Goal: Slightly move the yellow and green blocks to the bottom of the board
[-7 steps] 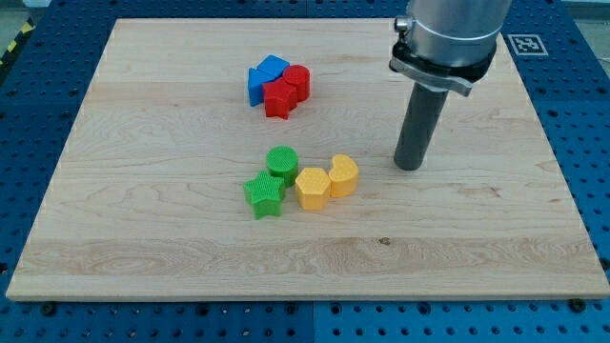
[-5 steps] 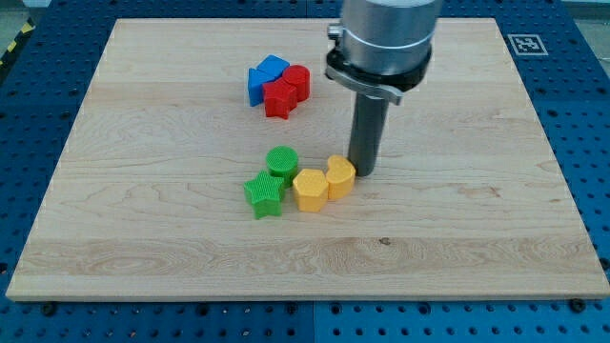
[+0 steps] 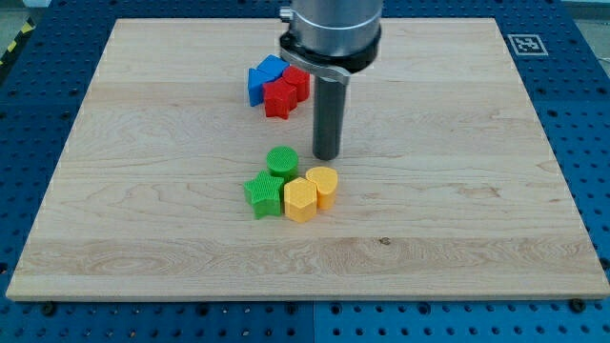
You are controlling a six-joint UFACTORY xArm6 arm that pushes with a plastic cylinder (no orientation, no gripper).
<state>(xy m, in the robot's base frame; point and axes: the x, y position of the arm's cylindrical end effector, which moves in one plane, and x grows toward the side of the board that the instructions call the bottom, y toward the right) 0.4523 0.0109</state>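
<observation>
- Rod: the arm ends in a straight dark rod with no jaws at all, so there is nothing to stand apart or together; my tip rests on the pale wooden worktop near its middle.
- Task blocks form one tight cluster just toward the bottom edge from my tip: the green round cylinder block is nearest the top edge, the green star-shaped block is below it, toward the left edge, the yellow hexagonal block touches the star's right side, and the yellow rounded block, whose exact shape is hard to tell, sits against the hexagon.
- My tip stands just above the yellow rounded block and just to the right of the green cylinder, apart from both as far as can be seen.
- Other blocks: two blue blocks, a red star-shaped block and a red round block are bunched near the top edge, well apart from the cluster.
- Judgement: the step in hand appears to be the short downward shove on the cluster.
- A good push would probably meet the cluster's top side near its middle and travel straight toward the bottom edge.
- An off-centre contact would likely spin or scatter the blocks.
- The push should stay short, since only a slight shift is asked.
</observation>
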